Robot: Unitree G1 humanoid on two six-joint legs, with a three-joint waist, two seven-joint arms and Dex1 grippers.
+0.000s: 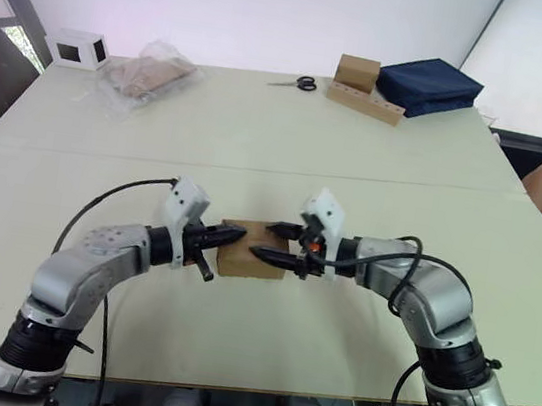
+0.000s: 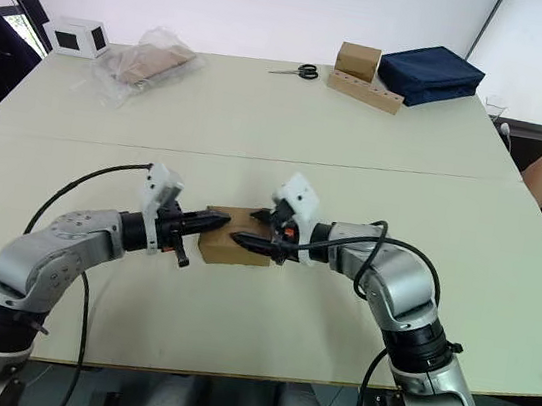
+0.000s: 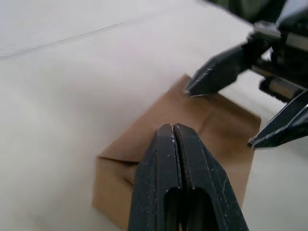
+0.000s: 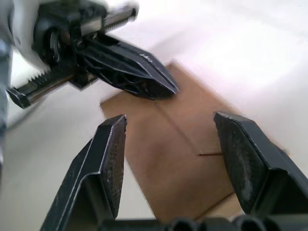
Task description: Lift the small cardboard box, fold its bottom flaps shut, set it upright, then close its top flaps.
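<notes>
The desk (image 1: 259, 141) is a wide pale surface, and most of what sits on it lies along the far edge: a dark blue bag (image 1: 431, 84) at far right, a crumpled plastic bag (image 1: 147, 77) at far left with a white box with dark windows (image 1: 77, 49) beside it, then a brown box on a long cardboard strip (image 1: 366, 88) and a pair of scissors (image 1: 296, 83) near the middle.

The small cardboard box (image 1: 252, 251) rests on the desk near the front, central, between the two arms. It lies low, with a broad brown face upward showing a centre seam where the flaps (image 4: 192, 120) meet; whether these are the bottom or top flaps cannot be told.

The left pincer (image 1: 227, 238) comes in from the left with its fingers pressed together, the closed tip over or on the box's left upper edge; contact cannot be confirmed. The right pincer (image 1: 272, 243) comes in from the right, spread wide, one finger by the far edge and one by the near edge, straddling the box's right end without clamping it.

The box looks light and fairly stiff, yet its walls would likely buckle under a hard squeeze, and the smooth card may slip. A sound hold seems to be across two opposite walls near a corner, leaving the flaps free to fold.
</notes>
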